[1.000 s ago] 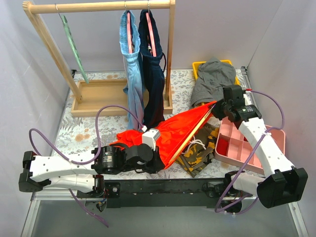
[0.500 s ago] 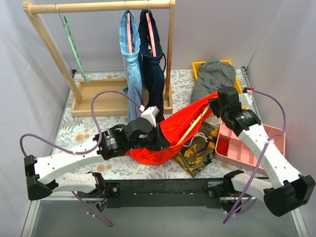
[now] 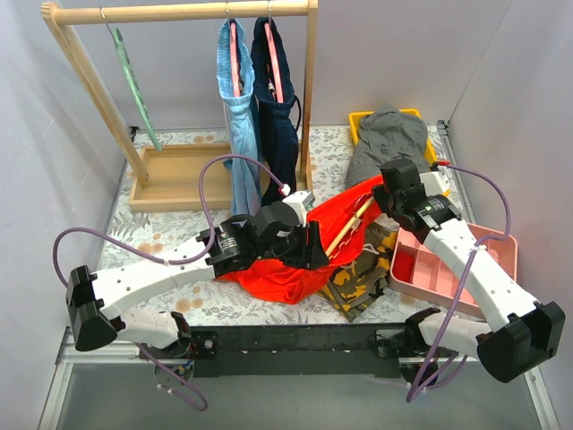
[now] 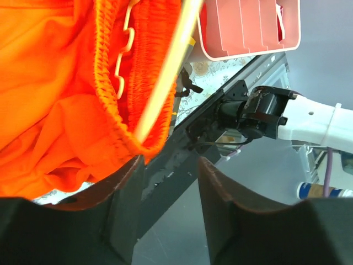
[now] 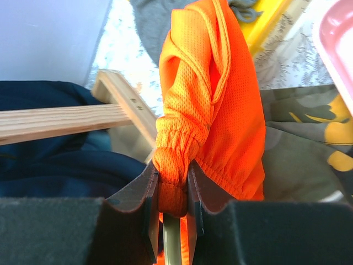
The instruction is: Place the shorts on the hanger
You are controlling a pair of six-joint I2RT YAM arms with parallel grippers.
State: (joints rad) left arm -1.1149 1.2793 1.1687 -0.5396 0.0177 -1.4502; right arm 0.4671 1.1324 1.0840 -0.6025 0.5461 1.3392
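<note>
Top view: shorts [image 3: 286, 269] bunched up mid-bench [image 3: 166, 224], between both arms. The hanger [image 3: 347, 231] runs diagonally through them, just above the camouflage shorts [image 3: 358, 287]. The left gripper [image 3: 312, 246] is at the shorts' left part. The right gripper [image 3: 387, 193] is at their upper right corner, near the pink tray [image 3: 466, 269]. Grip state can't be read here. Left wrist view: the left gripper's fingers [image 4: 129, 204] stand apart with nothing between them. The waistband [image 4: 110, 94] and hanger bar sit just above the tips, and the white drawstring [image 4: 126, 52] shows. Right wrist view: the right gripper is clamped on a bunched fold of waistband, with the pale hanger bar between the fingers below it. The wooden rack [image 5: 55, 118] is behind. Versus half a second ago: the left arm has reached further right, the shorts are more bunched, and the right gripper has shifted slightly left.
</note>
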